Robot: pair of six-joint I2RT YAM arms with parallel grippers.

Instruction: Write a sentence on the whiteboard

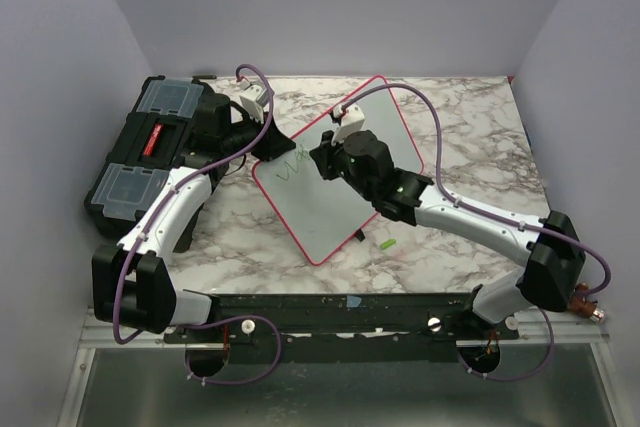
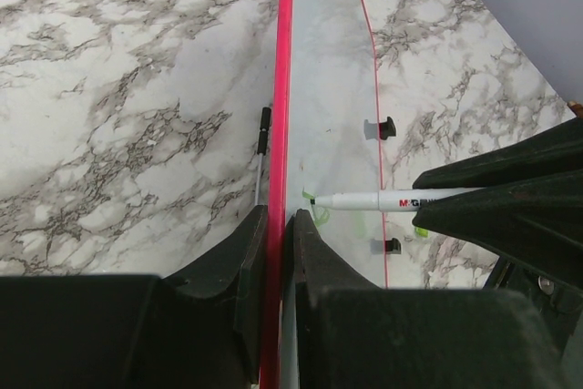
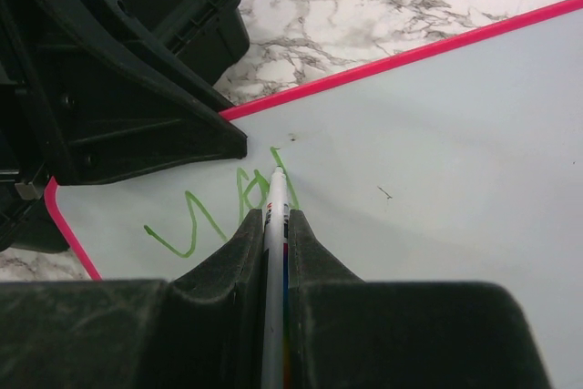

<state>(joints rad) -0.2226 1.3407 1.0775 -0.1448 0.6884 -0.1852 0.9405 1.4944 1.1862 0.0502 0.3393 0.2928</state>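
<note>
Whiteboard (image 1: 325, 215) is clamped at its rim by the left pincer (image 2: 276, 223). Right pincer (image 3: 273, 221) squeezes a marker (image 3: 277, 190), tip at green lettering (image 3: 193, 225).

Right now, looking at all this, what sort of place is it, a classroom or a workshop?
Likely a robot test booth: plain lavender walls box in a marble-patterned table, a left arm and a right arm are bolted along its near edge, and a black toolbox sits near the whiteboard.
</note>
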